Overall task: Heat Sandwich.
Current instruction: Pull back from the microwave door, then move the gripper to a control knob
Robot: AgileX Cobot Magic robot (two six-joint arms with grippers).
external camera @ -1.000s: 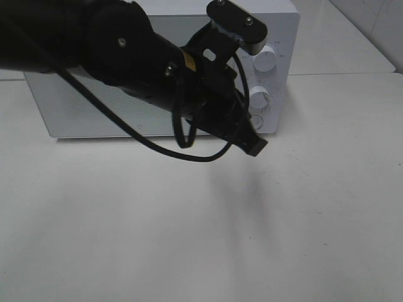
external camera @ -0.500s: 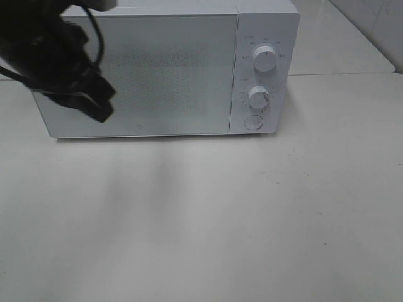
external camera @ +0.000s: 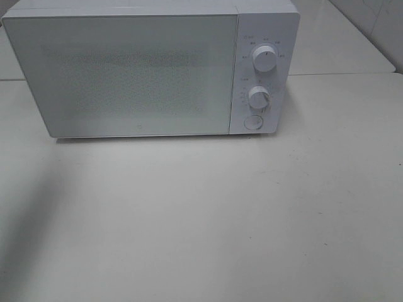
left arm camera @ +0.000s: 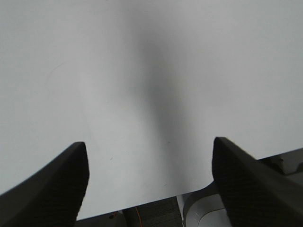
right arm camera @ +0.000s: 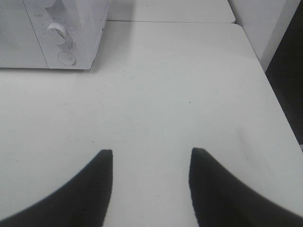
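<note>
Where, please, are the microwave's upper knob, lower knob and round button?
upper knob (external camera: 265,58), exterior high view, centre of its face.
lower knob (external camera: 259,97), exterior high view, centre of its face.
round button (external camera: 253,122), exterior high view, its middle.

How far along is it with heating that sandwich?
The microwave door is shut and no sandwich shows on the table, so it is probably inside, though the door hides it. Nothing is in hand: the left gripper and right gripper are open and empty. Likely left: taking it out afterward.
</note>
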